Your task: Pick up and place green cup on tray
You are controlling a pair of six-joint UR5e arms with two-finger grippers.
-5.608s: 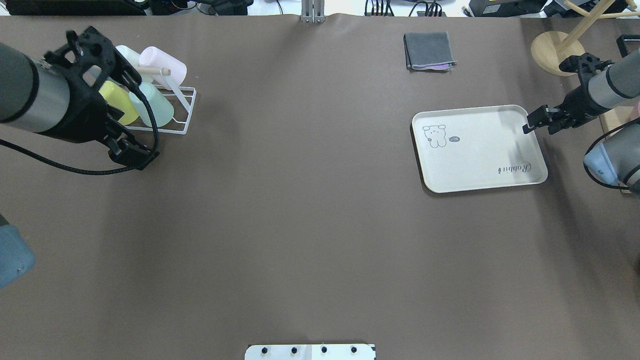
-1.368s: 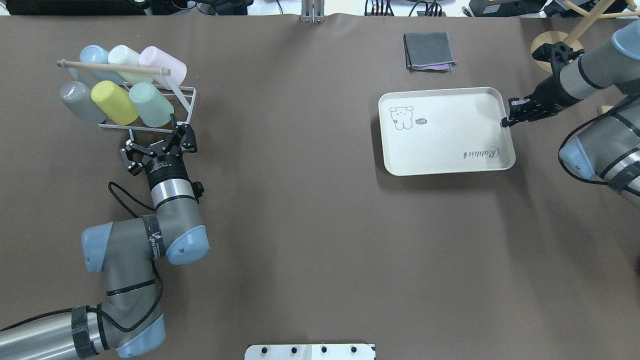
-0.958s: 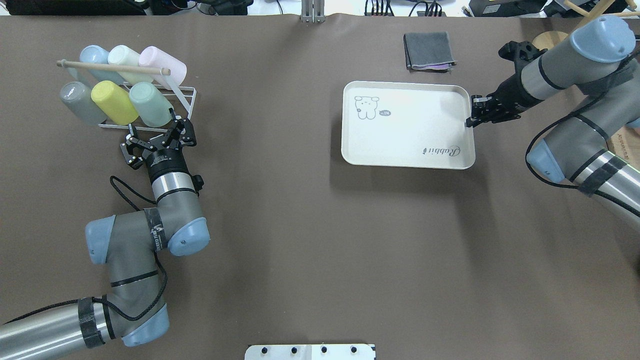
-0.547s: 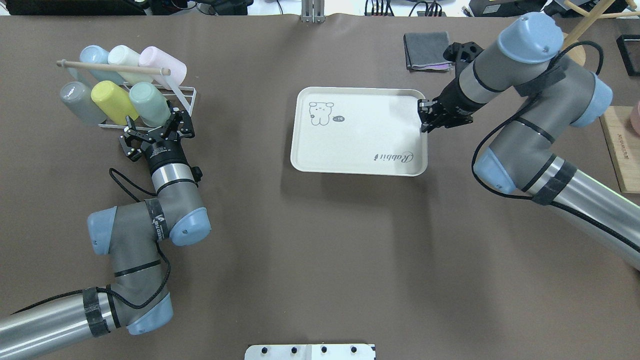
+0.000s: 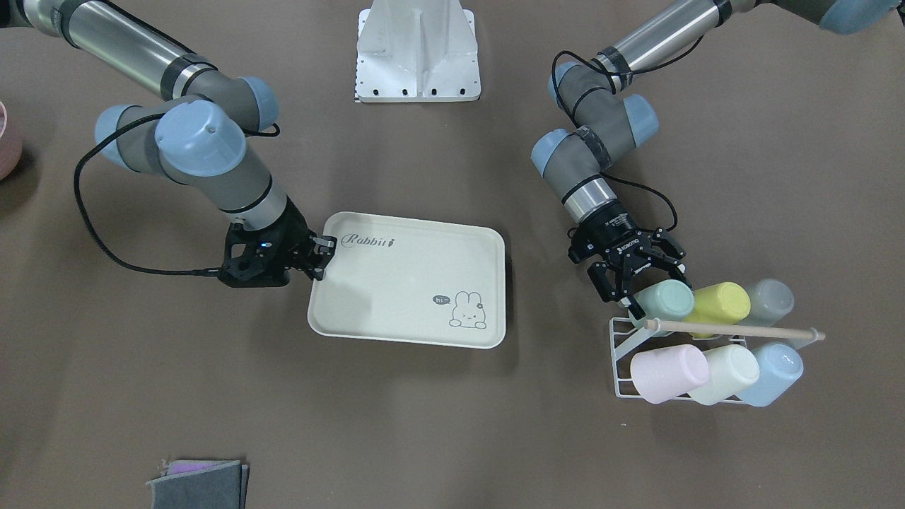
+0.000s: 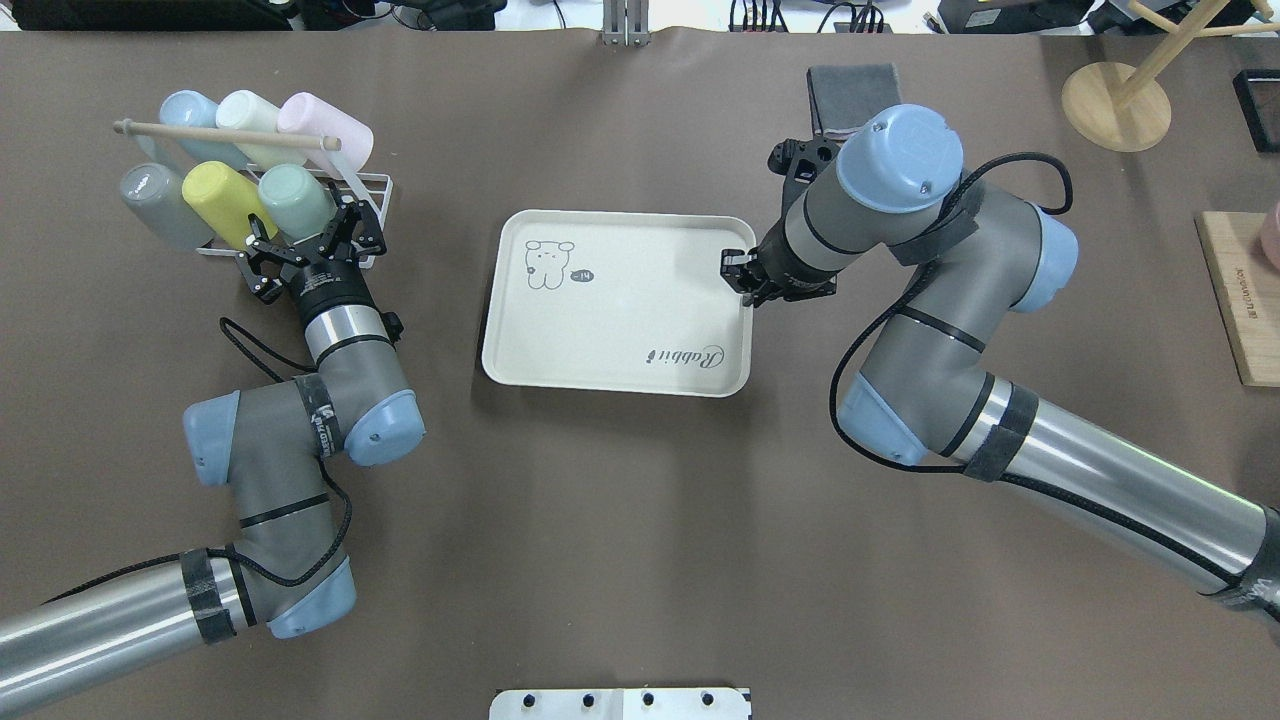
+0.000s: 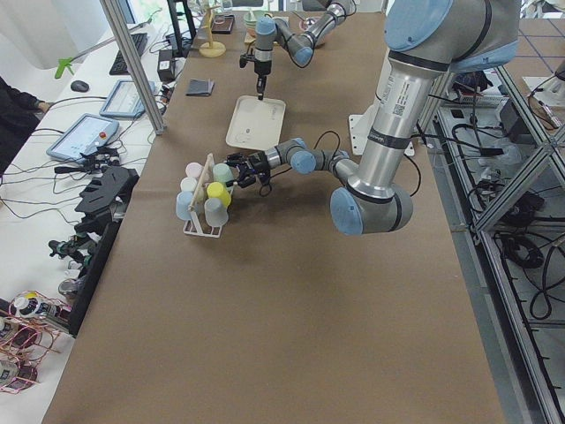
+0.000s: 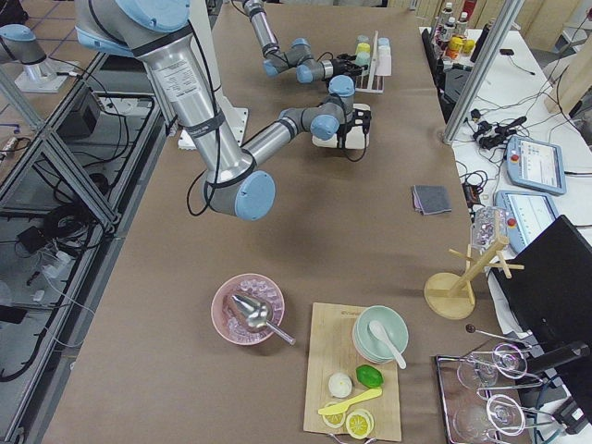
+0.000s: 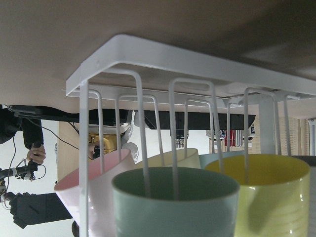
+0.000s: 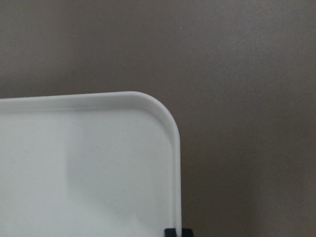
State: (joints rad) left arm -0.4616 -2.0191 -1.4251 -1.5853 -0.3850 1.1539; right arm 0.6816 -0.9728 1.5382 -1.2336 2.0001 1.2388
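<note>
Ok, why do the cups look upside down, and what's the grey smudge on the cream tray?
Left wrist view: it is upside down, brown table on top, white wire rack hanging, mint-green plastic cup below. Right wrist view: the smudge on the cream rectangular plastic tray is a soft shadow; overhead view shows it beside the right gripper.

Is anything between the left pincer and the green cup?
Nothing visible. The open left pincer is right at the green cup, which sits over the white rack's wire prongs, with the yellow cup close beside it.
</note>
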